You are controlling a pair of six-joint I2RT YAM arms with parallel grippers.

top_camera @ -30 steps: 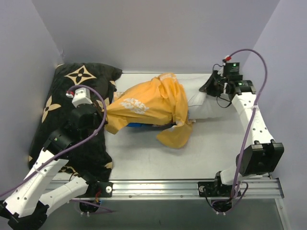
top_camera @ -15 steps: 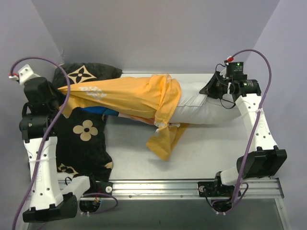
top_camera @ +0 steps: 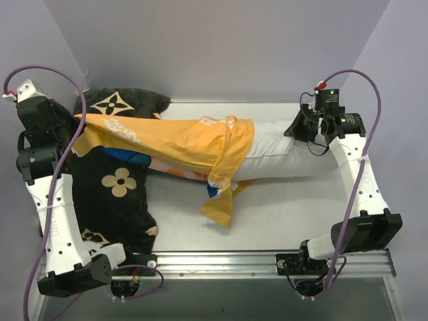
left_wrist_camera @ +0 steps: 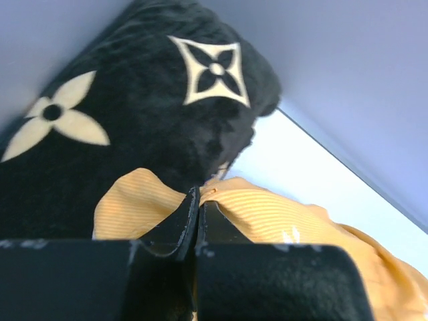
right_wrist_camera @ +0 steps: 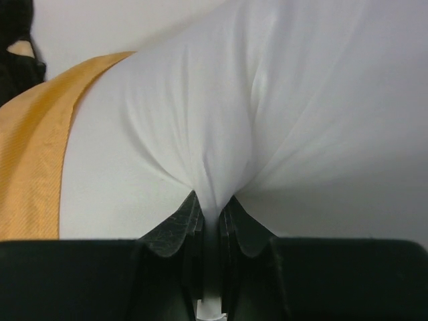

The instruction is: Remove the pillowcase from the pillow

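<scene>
The orange-yellow pillowcase (top_camera: 180, 140) is stretched taut across the table, with a blue patch of its other face showing underneath at the left. My left gripper (top_camera: 75, 122) is at the far left, over the black cushion, and is shut on the pillowcase's (left_wrist_camera: 281, 217) left end, the jaws (left_wrist_camera: 199, 195) pressed together on an orange fold. The white pillow (top_camera: 281, 150) sticks out of the case's right opening. My right gripper (top_camera: 299, 127) is shut on the pillow's (right_wrist_camera: 267, 100) right end, with white cloth bunched between the jaws (right_wrist_camera: 211, 202). The orange pillowcase edge (right_wrist_camera: 33, 154) shows at the left.
A large black cushion (top_camera: 117, 190) with beige flower motifs lies along the left side, partly under the stretched case; it fills the back of the left wrist view (left_wrist_camera: 134, 114). Purple walls enclose the table on three sides. A loose orange flap (top_camera: 219, 204) hangs onto the table.
The left arm swung from over the black cushion further out to the far left, dragging the pillowcase with it. The case went from bunched to stretched, and more white pillow is bare. The right gripper barely moved.
</scene>
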